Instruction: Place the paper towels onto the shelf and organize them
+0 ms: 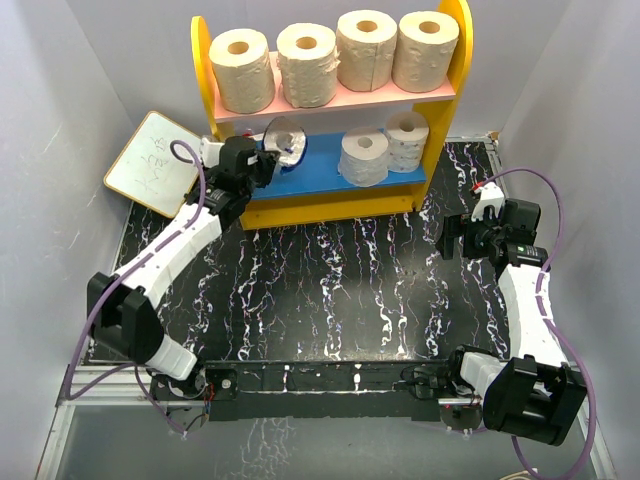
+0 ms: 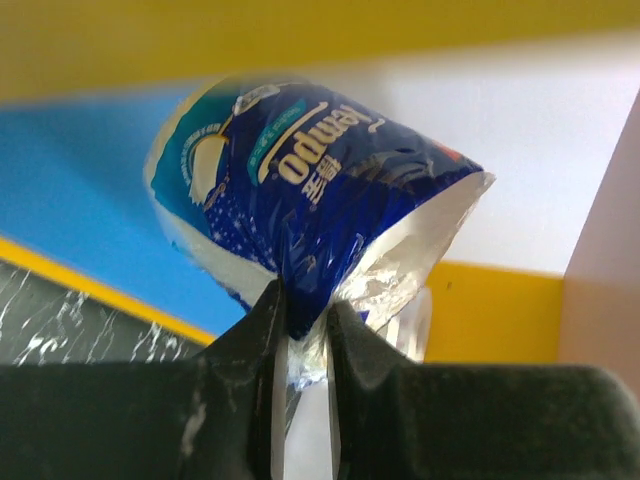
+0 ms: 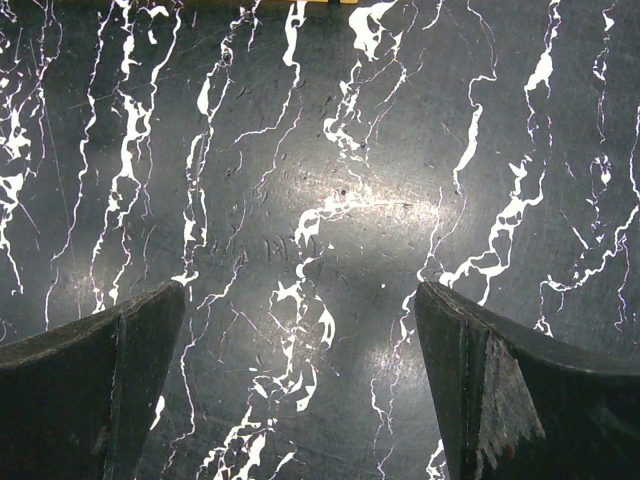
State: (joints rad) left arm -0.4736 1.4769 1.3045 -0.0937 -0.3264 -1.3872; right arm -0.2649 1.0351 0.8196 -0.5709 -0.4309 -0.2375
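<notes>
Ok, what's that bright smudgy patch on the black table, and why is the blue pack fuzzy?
Right wrist view: glare leaves a pale patch on the marbled tabletop, right fingers dark. Left wrist view: the blue-wrapped roll sits close, so its edges and the left fingers blur. Top external view: even light, sharp.

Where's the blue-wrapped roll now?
Top view: blue-wrapped roll at the left end of the blue lower board, wrapper pinched by the left end effector, left of two white rolls.
</notes>
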